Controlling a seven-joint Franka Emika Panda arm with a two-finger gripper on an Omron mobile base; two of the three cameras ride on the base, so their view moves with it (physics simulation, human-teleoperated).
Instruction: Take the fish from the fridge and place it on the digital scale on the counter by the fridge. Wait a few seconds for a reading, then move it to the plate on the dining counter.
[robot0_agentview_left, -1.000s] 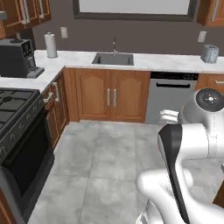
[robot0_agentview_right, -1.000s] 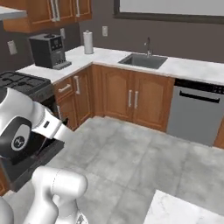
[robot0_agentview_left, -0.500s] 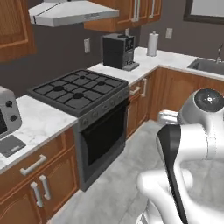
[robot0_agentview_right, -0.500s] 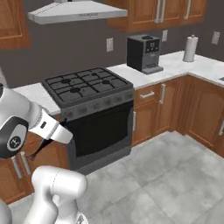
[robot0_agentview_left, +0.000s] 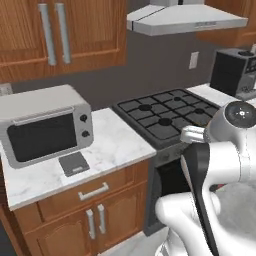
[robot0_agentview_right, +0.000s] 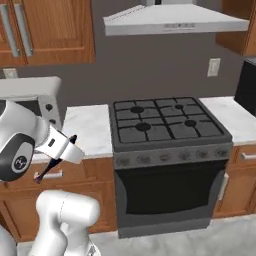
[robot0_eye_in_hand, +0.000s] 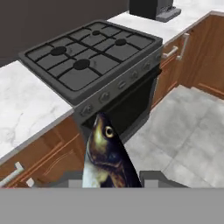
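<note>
The fish (robot0_eye_in_hand: 104, 151), dark with a golden-brown head and a pale belly, sticks up head first between my fingertips in the hand view. My gripper (robot0_eye_in_hand: 111, 178) is shut on it. It hangs over the floor in front of the stove. The digital scale (robot0_agentview_left: 73, 163), a small flat grey square, lies on the marble counter (robot0_agentview_left: 117, 145) just in front of the microwave (robot0_agentview_left: 45, 125), to the left of my arm. The fridge, the plate and the dining counter are out of view.
A black gas stove (robot0_agentview_right: 165, 125) with its oven door stands right of the scale's counter. A range hood (robot0_agentview_left: 185, 20) hangs above it, and a coffee machine (robot0_agentview_left: 235, 72) sits further right. Wooden cabinets (robot0_agentview_left: 60, 30) hang over the microwave, with drawers below the counter.
The whole picture has swung left as the base turned: from the sink and dishwasher, past the stove, to the microwave counter. The fish stays in the gripper.
</note>
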